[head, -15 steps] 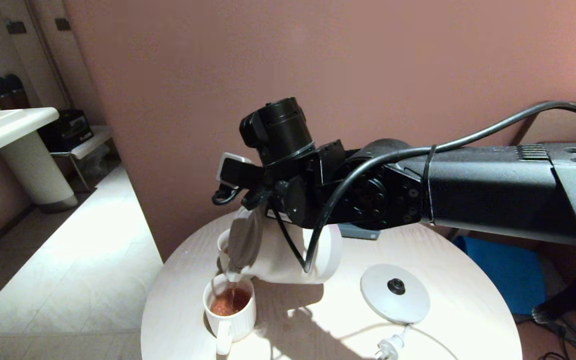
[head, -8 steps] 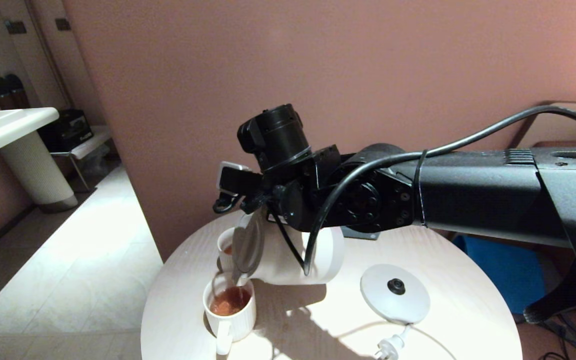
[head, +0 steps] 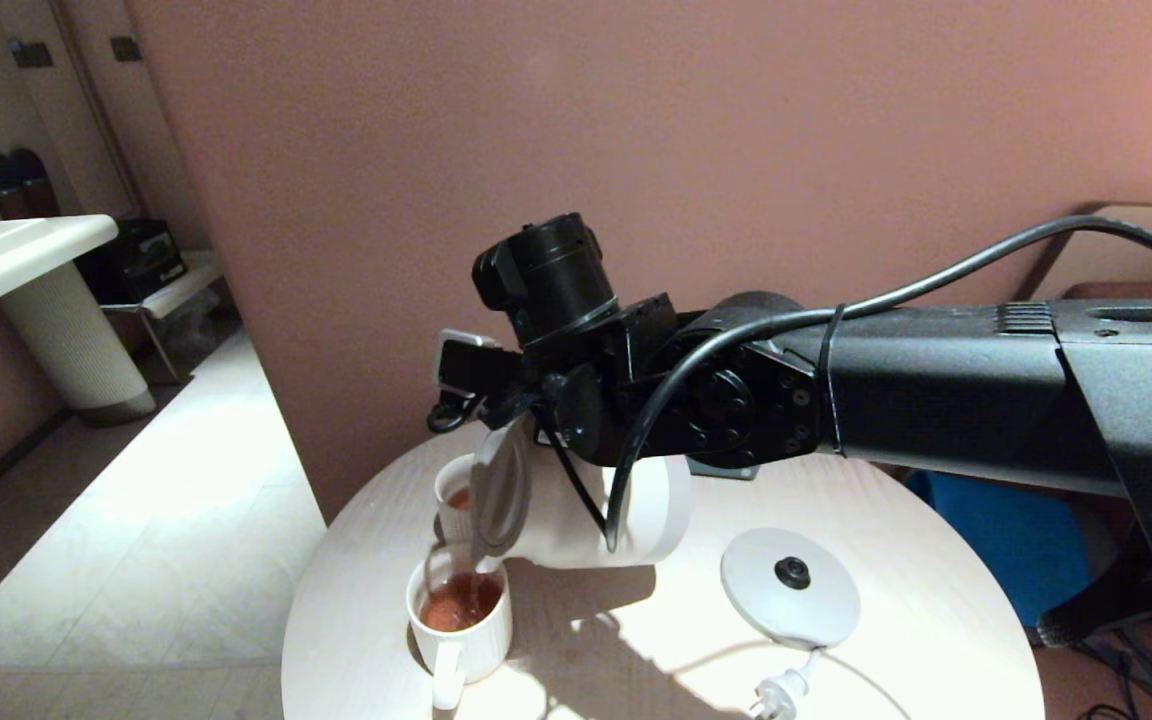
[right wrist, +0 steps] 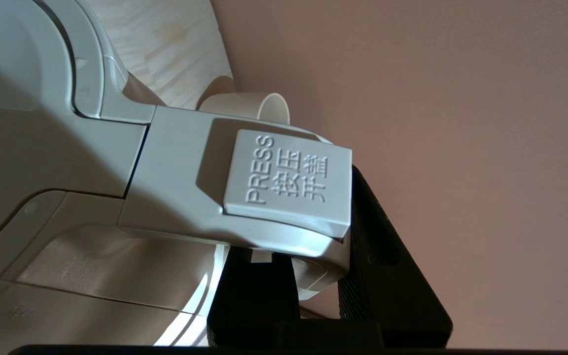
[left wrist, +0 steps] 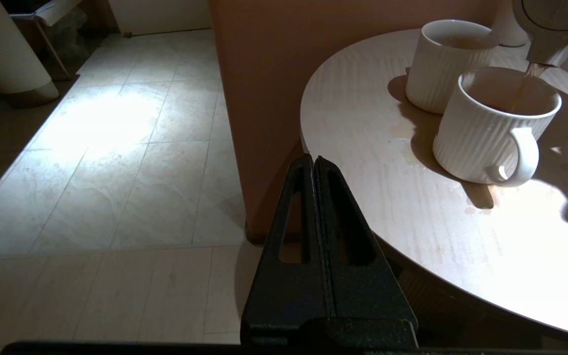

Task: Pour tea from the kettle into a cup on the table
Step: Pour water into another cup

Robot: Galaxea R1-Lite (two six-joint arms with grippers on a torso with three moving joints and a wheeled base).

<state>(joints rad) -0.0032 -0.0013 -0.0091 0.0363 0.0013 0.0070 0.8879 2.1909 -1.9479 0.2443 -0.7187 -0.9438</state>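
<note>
The white kettle (head: pixel 586 520) hangs tilted over the round table (head: pixel 896 640), with its spout above the near ribbed white cup (head: pixel 458 620). A thin brown stream (left wrist: pixel 525 84) runs from the spout (left wrist: pixel 552 54) into that cup (left wrist: pixel 486 143), which holds reddish tea. My right gripper (right wrist: pixel 313 276) is shut on the kettle's handle (right wrist: pixel 244 197), just below the lid button. A second cup (head: pixel 451 495) stands right behind the first. My left gripper (left wrist: pixel 313 160) is shut and empty, low beside the table's left edge (left wrist: pixel 313 148).
The kettle's round white base (head: pixel 789 588) with its cord and plug (head: pixel 774 695) lies on the table's right half. A pink wall stands close behind the table. A washbasin (head: pixel 6 250) is at the far left over a tiled floor. Something blue (head: pixel 1006 540) sits on the right.
My right arm has sunk a little with the kettle, bringing the spout closer to the near cup's rim. Tea keeps flowing. The left gripper has not moved.
</note>
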